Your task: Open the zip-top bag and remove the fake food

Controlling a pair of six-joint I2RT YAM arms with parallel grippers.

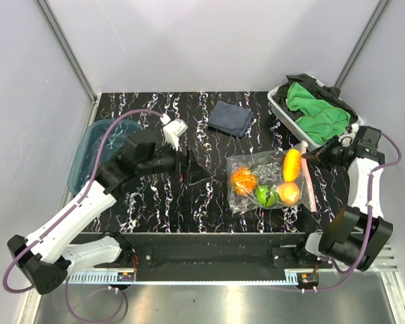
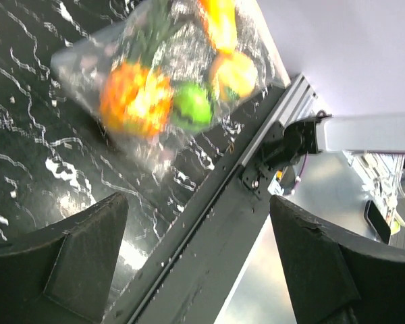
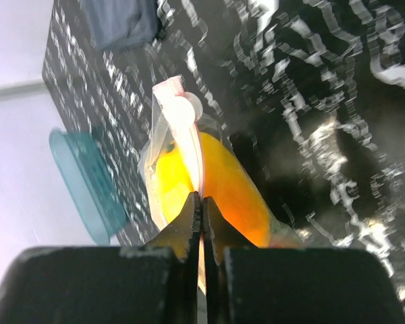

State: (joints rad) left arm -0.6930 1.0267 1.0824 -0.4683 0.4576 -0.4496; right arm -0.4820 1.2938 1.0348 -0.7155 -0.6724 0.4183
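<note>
Right gripper (image 1: pixel 309 156) is pressed shut, and the wrist view shows why: its two fingertips (image 3: pixel 201 202) meet on the pinkish zip strip (image 3: pixel 179 115), pinching it at the far end of the mouth. That strip (image 1: pixel 309 183) runs from the pinch back toward the near edge of the table (image 1: pixel 155 202), so the mouth of the zip-top bag (image 1: pixel 256 165) faces the right arm. The bag is held up by its mouth, right of the table's middle, with its closed bottom pointing left.

Over on the other side, the left gripper (image 1: pixel 196 172) hangs with its jaws spread wide and nothing between them. It sits just left of the bag, apart from it and aimed its way. Its own camera confirms it: left gripper (image 2: pixel 199 229) open, with the bag (image 2: pixel 81 61) ahead and blurred.

The fake food (image 1: pixel 243 181) is all inside: an orange piece at the left end, a green ball (image 1: pixel 265 196) beside it, and two orange-yellow pieces (image 1: pixel 291 164) up against the mouth. One of those (image 3: pixel 223 189) fills the right wrist view just behind the strip.

So here is the relation that matters. The mouth is on the right, and the right arm already has one end of it. The free left gripper comes at the bag from the sealed end. To part the strip, my read is that it has to cross over the food to reach the lip, or else hold the bag's body while the right arm pulls
</note>
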